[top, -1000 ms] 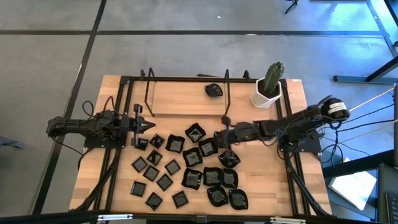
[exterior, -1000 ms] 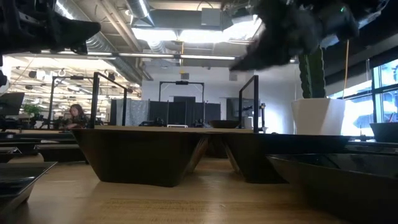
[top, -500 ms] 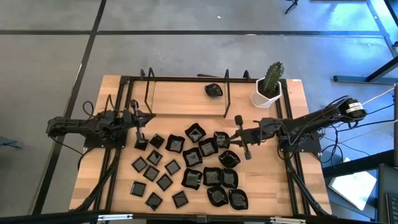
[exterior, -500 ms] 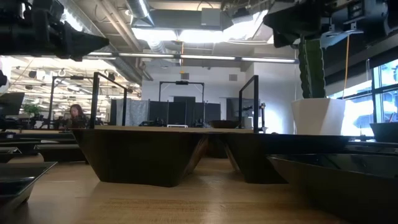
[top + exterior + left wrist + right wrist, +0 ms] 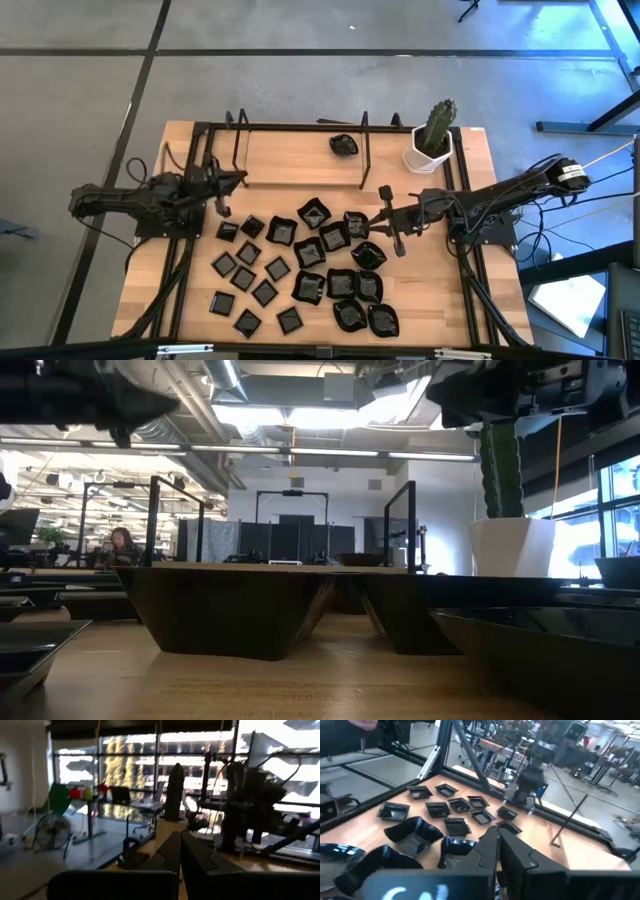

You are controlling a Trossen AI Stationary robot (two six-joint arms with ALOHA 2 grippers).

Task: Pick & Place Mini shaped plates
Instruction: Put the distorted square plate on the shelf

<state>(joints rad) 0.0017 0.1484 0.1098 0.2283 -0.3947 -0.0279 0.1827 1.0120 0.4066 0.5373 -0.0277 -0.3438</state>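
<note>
Right gripper (image 5: 384, 207), fingers together and empty, hangs over the 3 o'clock edge of the mini shaped plates (image 5: 300, 268), just beside a wavy-edged one. Plates lie spread across the desk (image 5: 290, 165) centre toward 6 o'clock; one lone plate (image 5: 343, 145) sits at 12 o'clock. Left gripper (image 5: 238, 178), fingers together, empty, raised at 10 o'clock of the cluster. Cactus pot (image 5: 430, 150) at 1 o'clock.

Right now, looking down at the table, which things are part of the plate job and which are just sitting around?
Part of the job:
- black mini plates spread over the front of the table
- one black plate alone at the back
- left gripper, shut and empty
- right gripper, shut and empty

Just sitting there:
- cactus in a white pot
- black metal frame
</note>
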